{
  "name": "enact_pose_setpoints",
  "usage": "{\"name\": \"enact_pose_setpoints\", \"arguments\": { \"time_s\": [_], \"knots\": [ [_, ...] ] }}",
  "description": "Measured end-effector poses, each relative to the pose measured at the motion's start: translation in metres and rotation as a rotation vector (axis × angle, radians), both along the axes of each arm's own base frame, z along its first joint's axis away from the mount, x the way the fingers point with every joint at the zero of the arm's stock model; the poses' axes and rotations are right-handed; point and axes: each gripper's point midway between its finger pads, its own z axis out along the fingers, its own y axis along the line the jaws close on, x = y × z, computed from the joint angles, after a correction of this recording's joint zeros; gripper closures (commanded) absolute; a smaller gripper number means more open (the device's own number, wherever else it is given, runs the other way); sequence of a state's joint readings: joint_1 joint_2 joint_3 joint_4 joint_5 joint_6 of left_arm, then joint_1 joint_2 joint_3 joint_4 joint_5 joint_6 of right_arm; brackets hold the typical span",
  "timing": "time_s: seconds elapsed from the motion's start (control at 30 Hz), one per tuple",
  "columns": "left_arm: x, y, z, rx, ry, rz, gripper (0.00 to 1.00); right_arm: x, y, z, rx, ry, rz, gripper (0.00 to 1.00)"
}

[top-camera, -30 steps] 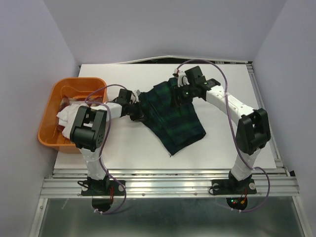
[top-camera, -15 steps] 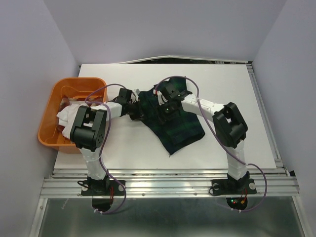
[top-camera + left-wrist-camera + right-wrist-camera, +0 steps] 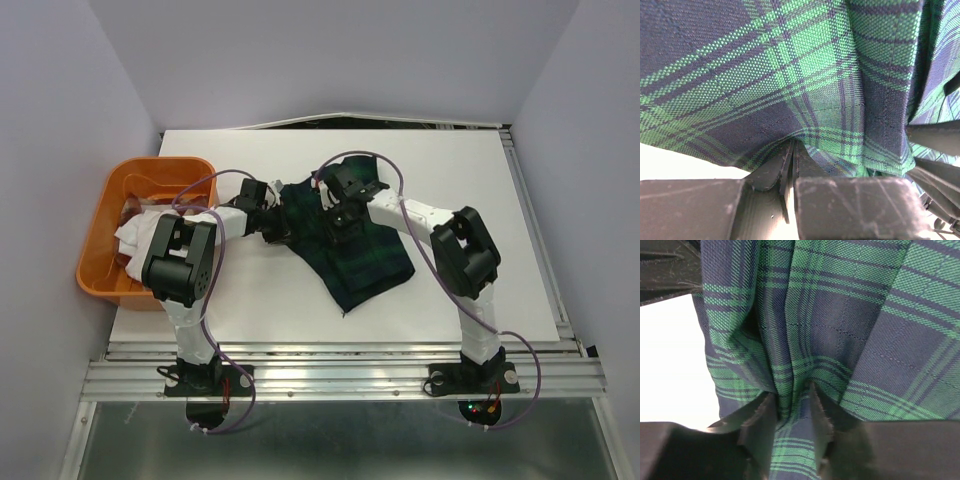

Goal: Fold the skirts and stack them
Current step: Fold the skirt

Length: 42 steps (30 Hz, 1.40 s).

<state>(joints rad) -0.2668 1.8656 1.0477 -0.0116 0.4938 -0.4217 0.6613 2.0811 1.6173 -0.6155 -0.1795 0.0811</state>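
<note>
Skirt [image 3: 365,260] in left hand [image 3: 792,150], right hand [image 3: 792,402] open

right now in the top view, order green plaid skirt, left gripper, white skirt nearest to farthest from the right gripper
1. green plaid skirt: between the right gripper's open fingers, mid table.
2. left gripper: just to its left, on the same skirt.
3. white skirt: far left, in the orange basket.

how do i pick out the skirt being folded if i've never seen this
On the white table, look at the middle, between the arms. The dark green-navy plaid skirt lies there, pinched by the left tool, with the right tool open at it. It is the only cloth on the tabletop; other cloths sit in the orange basket at left.
</note>
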Motion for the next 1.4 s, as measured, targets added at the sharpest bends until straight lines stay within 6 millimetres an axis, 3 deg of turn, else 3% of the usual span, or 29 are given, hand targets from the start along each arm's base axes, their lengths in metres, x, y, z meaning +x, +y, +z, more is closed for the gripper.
{"name": "enact_pose_setpoints", "arguments": {
  "time_s": [0.37,0.6,0.67,0.8,1.0,1.03,1.07,1.23,1.4],
  "knots": [
    [0.0,0.0,0.0,0.001,0.0,0.0,0.87,-0.005,0.003,0.013,0.032,0.001,0.033,0.58],
    [0.0,0.0,0.0,0.001,-0.001,0.0,0.87,-0.005,0.004,0.027,0.051,-0.026,0.039,0.77],
    [0.0,0.0,0.0,0.001,0.0,0.0,0.87,-0.005,0.004,0.028,0.051,-0.026,0.041,0.77],
    [0.0,0.0,0.0,0.001,0.0,0.0,0.87,-0.006,0.005,0.028,0.055,-0.022,0.044,0.66],
    [0.0,0.0,0.0,0.001,0.0,0.0,0.87,-0.01,0.006,0.028,0.065,-0.002,0.055,0.78],
    [0.0,0.0,0.0,0.001,0.0,0.0,0.87,-0.011,0.006,0.028,0.066,0.003,0.057,0.92],
    [0.0,0.0,0.0,0.001,0.001,0.0,0.87,-0.012,0.007,0.027,0.069,0.007,0.06,0.98],
    [0.001,0.0,0.0,0.001,0.003,-0.001,0.88,-0.014,0.007,0.03,0.081,0.026,0.06,0.99],
    [0.001,0.0,0.0,0.002,0.003,0.0,0.88,-0.007,0.013,0.047,0.139,0.039,0.038,0.99]
  ]
}}
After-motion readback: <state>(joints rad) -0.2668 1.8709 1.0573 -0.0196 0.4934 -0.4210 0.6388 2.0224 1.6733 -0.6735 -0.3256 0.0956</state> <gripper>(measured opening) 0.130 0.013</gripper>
